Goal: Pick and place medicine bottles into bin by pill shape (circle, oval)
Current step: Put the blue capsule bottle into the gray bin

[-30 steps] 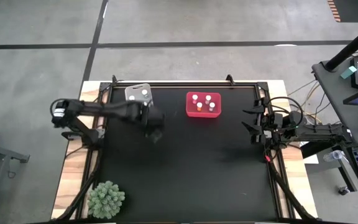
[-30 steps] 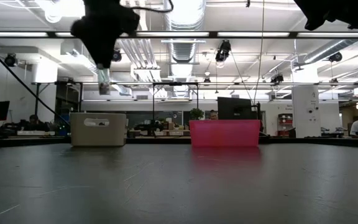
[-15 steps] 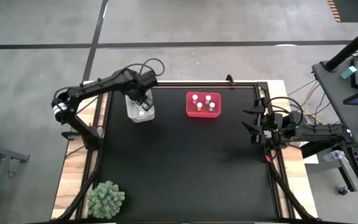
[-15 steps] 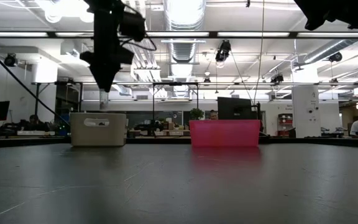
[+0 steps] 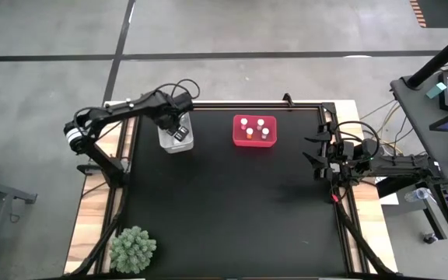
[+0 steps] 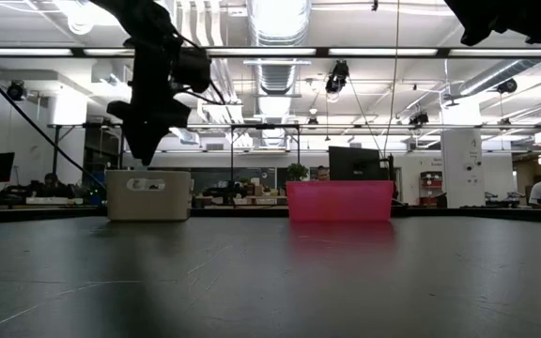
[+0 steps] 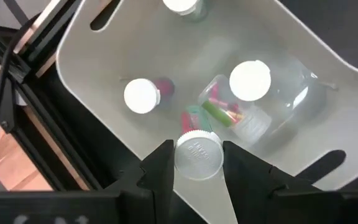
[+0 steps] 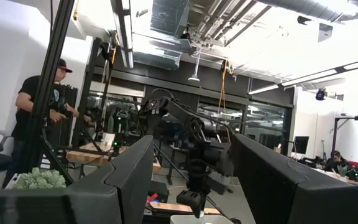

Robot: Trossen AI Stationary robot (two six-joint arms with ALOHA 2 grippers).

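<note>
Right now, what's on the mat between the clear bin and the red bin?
Nothing: in the high view the black mat is bare between the clear bin and the red bin.

A green spiky plant point(image 5: 133, 249) sits at the black table's point(image 5: 232, 210) near-left corner, 1 person point(image 8: 39, 118) standing beyond.

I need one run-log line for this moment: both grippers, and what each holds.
left gripper: over translucent whitish-clear plastic bin, shut on white-capped medicine bottle | right gripper: waiting at table's right edge, open, empty
</note>
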